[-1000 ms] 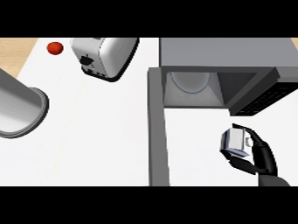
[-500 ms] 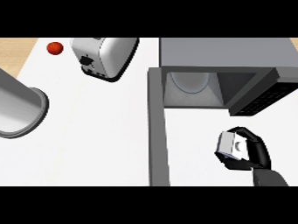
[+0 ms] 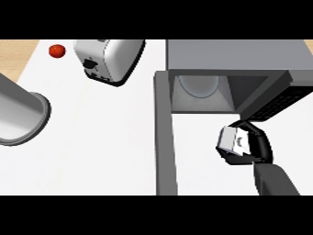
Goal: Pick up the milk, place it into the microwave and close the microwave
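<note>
My right hand (image 3: pixel 258 147) is curled round a small white milk carton (image 3: pixel 231 138), held just in front of the microwave (image 3: pixel 254 59), at the right of its open cavity (image 3: pixel 206 94). The microwave's door (image 3: pixel 164 137) stands open, swung out toward me on the left of the opening. A white round plate lies inside the cavity. My left hand is out of sight; a grey cylinder stands at the left.
A silver toaster (image 3: pixel 108 58) stands at the back, left of the microwave. A small red round fruit, perhaps a tomato (image 3: pixel 57 50), lies near the back left corner. The counter top (image 3: pixel 97 151) is white.
My right hand has carried the milk carton a little up and left, closer to the microwave's opening. The grey cylinder and the door have not moved.
</note>
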